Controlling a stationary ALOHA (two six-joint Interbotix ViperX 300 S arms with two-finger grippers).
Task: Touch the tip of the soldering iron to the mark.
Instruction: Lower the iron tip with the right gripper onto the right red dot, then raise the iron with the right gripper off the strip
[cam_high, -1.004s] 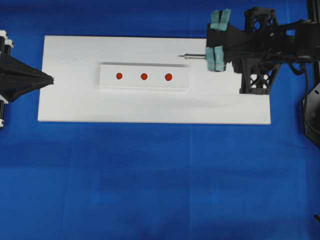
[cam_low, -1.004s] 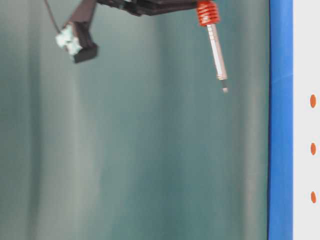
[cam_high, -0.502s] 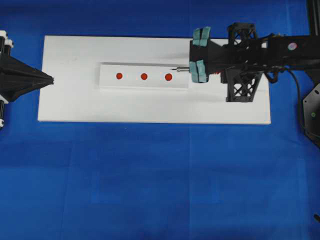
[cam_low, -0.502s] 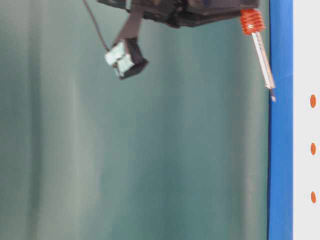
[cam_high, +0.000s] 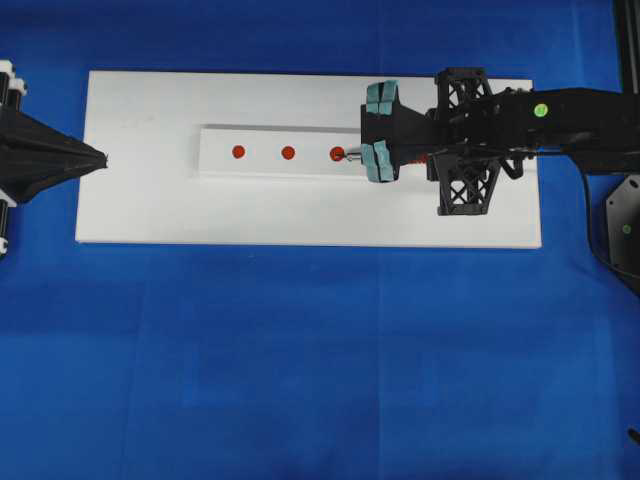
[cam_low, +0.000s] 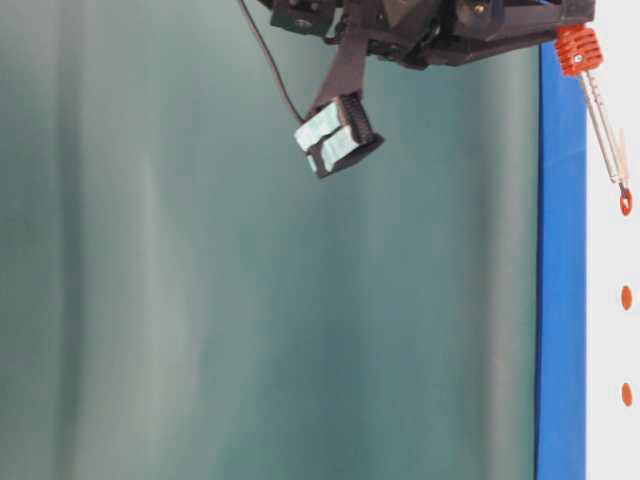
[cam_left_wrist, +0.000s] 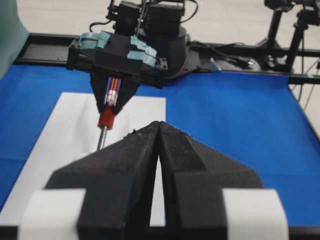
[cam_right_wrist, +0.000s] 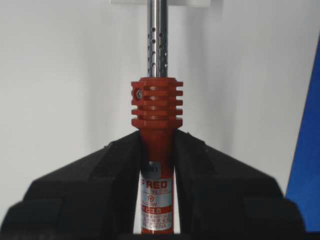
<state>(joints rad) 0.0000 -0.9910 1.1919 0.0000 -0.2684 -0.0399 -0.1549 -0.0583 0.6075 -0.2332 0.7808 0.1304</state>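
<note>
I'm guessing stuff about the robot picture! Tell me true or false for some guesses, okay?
1. The right gripper holds the soldering iron by its red handle. True.
2. The white strip has five red dots. False: three.
3. The iron's tip is at the dot nearest the right gripper. True.
4. The left gripper holds a second iron. False: it is shut and empty.
5. The cloth under the white board is green. False: blue.
</note>
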